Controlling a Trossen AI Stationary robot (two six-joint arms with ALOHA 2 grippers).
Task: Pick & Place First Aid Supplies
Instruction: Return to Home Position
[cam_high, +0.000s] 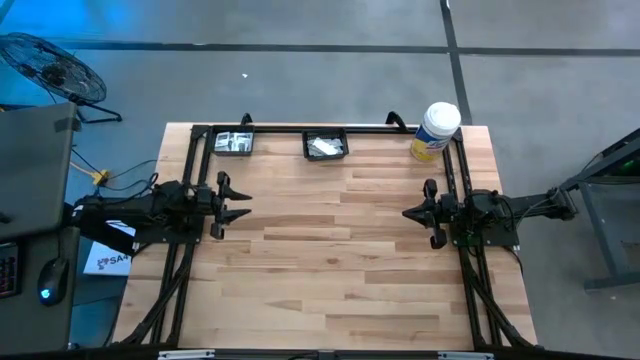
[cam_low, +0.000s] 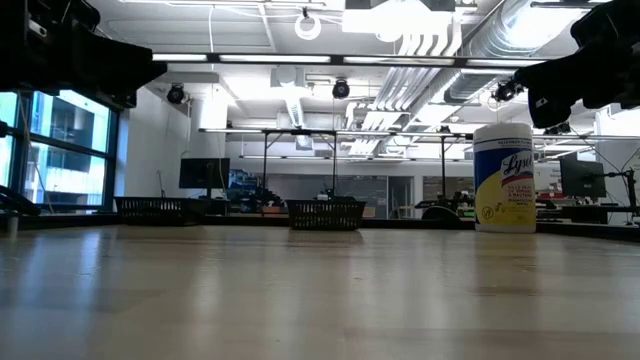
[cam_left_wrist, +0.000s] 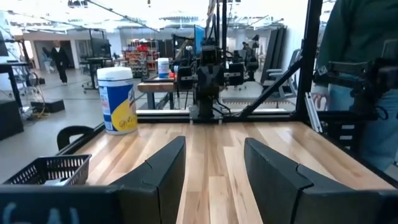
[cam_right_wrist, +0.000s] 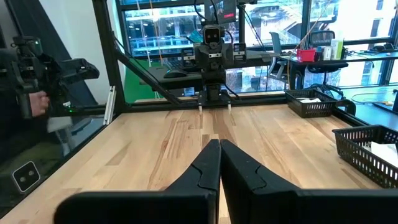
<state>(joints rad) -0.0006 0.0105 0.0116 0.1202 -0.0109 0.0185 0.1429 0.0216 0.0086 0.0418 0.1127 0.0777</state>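
The first aid supplies show as small white packets lying in two black mesh baskets at the table's far edge, one basket at the far left (cam_high: 233, 143) and one near the middle (cam_high: 325, 146). My left gripper (cam_high: 243, 203) hangs above the table's left side, open, with nothing between its fingers (cam_left_wrist: 214, 142). My right gripper (cam_high: 406, 212) hangs above the right side, shut and with nothing in it (cam_right_wrist: 219, 144). The two grippers point level toward each other across bare wood.
A large white tub with a yellow label (cam_high: 436, 130) stands at the far right corner. A black frame (cam_high: 300, 128) runs along the far edge and both sides. A person stands beyond the table's near edge (cam_left_wrist: 360, 62). Bare wood lies between the grippers (cam_high: 330, 230).
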